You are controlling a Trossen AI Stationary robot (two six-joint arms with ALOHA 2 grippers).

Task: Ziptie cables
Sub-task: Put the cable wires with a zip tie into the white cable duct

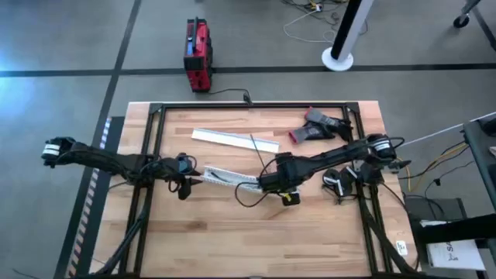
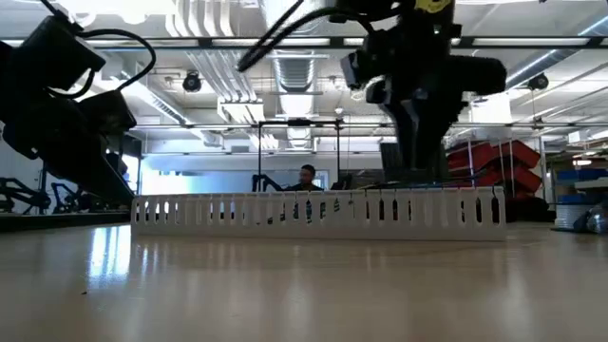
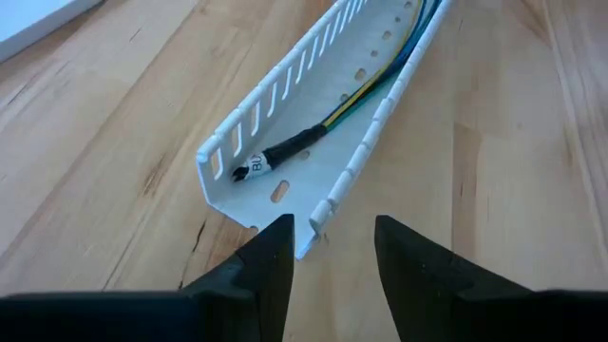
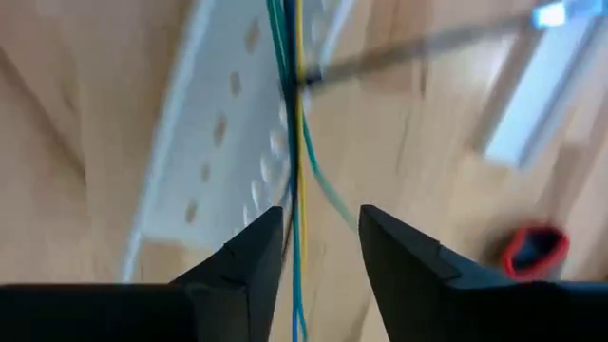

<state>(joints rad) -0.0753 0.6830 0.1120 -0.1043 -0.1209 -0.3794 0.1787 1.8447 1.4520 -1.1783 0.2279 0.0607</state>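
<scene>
We see the left gripper [image 3: 331,249] spread apart just before the near end of the white slotted channel [image 3: 285,104] on the desk [image 1: 310,232], with the cables [image 3: 370,85] lying inside it. The right gripper [image 4: 321,237] is also spread, hanging over the channel's other end with the cables running between its fingers [image 4: 252,256]. The ziptie [image 1: 254,144] is at the cables over the channel, its tail sticking out toward the white strip [image 1: 232,139].

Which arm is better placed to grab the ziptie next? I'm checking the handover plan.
Likely the right. The right gripper hangs open over the cables at the channel's end nearest the ziptie. The left gripper, open, sits at the channel's far end.
</scene>
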